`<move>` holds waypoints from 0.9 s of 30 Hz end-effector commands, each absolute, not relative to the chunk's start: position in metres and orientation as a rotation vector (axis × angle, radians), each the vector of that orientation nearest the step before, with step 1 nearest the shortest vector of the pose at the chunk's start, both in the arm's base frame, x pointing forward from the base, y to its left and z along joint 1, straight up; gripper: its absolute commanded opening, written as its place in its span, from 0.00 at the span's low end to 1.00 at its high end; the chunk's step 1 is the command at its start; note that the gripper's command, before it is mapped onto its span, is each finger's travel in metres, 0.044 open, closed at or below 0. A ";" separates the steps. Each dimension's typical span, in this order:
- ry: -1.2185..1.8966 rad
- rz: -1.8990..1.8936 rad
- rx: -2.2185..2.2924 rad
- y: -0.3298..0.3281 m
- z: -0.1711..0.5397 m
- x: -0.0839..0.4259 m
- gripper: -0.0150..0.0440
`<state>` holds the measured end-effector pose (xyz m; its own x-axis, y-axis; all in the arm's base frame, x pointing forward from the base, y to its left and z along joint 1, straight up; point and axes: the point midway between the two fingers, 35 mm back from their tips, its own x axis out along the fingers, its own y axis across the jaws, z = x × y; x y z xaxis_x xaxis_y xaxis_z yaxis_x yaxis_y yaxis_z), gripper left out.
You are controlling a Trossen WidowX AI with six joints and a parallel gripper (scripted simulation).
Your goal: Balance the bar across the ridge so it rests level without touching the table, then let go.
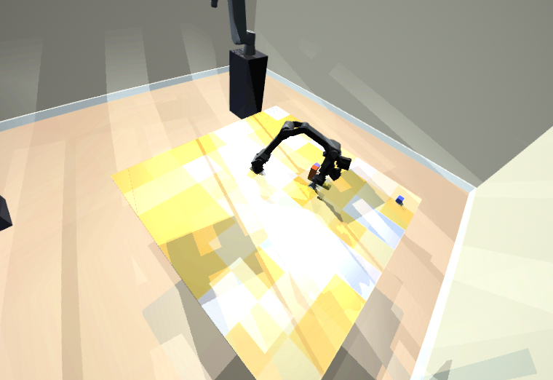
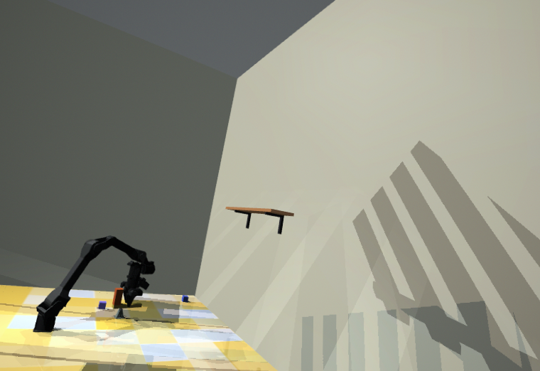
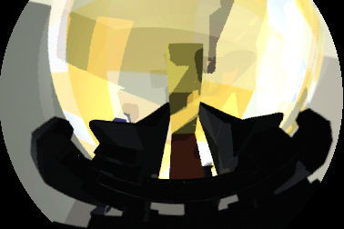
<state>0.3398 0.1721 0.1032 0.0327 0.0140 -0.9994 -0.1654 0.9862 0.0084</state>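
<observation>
The bar (image 3: pixel 182 75) is a flat yellow strip, partly shaded, running forward between the fingers in the wrist view. A block (image 1: pixel 313 170) (image 2: pixel 117 297) (image 3: pixel 186 156) stands upright at its near end, orange in the top and exterior views and dark red in the wrist view. My gripper (image 1: pixel 316 183) (image 2: pixel 128 304) (image 3: pixel 183 104) points down and is shut on the bar, low over the table. The ridge, a small grey wedge (image 1: pixel 312 185) (image 2: pixel 120 314), stands close to the fingertips. Whether the bar touches it or the table I cannot tell; the rest of the bar is hard to make out in the top and exterior views.
A purple-blue cube (image 1: pixel 316 165) (image 2: pixel 101 304) lies near the orange block. A blue cube (image 1: pixel 399 199) (image 2: pixel 185 298) lies by the table's far corner. Another arm (image 1: pixel 236 12) stands on a black pedestal (image 1: pixel 243 83) beyond the table. A wall shelf (image 2: pixel 257 210) hangs beyond the table.
</observation>
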 end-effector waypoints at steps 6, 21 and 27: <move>1.533 0.141 -0.119 0.173 0.103 0.340 0.25; 1.533 0.141 -0.119 0.173 0.101 0.340 0.25; 1.533 0.141 -0.119 0.173 0.101 0.340 0.25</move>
<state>0.3398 0.1722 0.1011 0.0330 0.0141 -0.9994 -0.1655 0.9862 0.0085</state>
